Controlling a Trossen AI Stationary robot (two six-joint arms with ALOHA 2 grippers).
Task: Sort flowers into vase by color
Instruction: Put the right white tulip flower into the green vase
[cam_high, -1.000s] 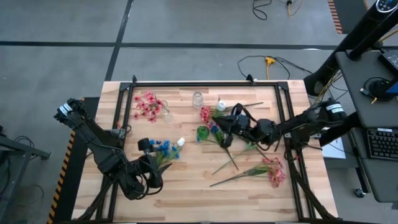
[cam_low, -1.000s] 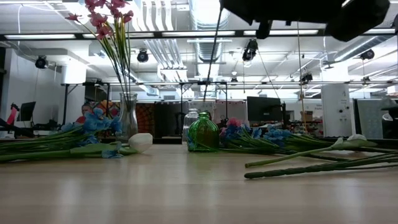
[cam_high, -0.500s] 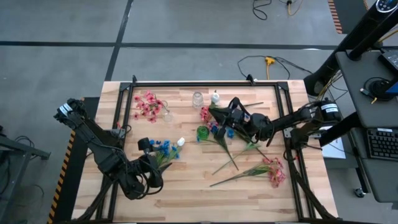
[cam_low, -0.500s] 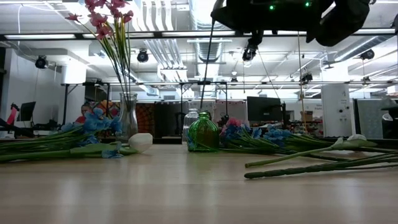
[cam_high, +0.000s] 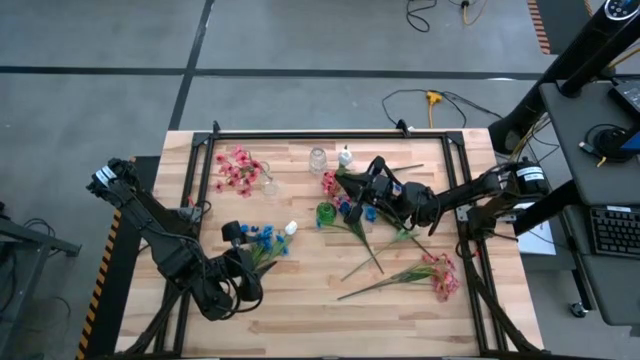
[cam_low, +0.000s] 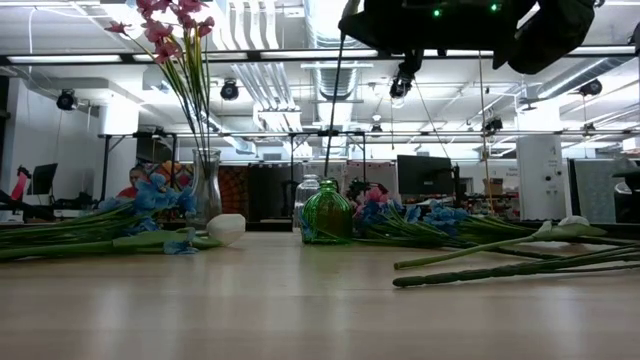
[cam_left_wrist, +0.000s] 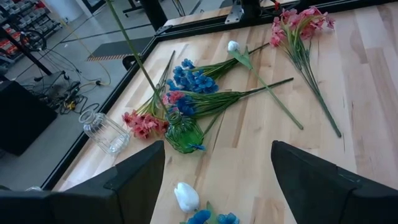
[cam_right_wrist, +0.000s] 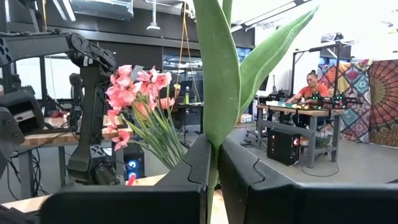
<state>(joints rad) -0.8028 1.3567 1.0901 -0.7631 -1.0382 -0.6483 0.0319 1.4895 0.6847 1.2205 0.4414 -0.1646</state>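
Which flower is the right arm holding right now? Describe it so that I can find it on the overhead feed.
Start at the small green glass vase near the middle of the wooden table. Just above it, the right gripper is shut on a sprig with a long thin green stem and a white bud, held off the table. Unlike the pink and blue sprigs lying beside the vase, it is lifted and white.

A green vase (cam_low: 326, 213) stands mid-table, pink flowers (cam_low: 170, 30) in a clear vase (cam_low: 206, 190) beyond.

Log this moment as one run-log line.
right hand: shut on white flower, raised above green vase | left hand: open, waiting near blue flowers
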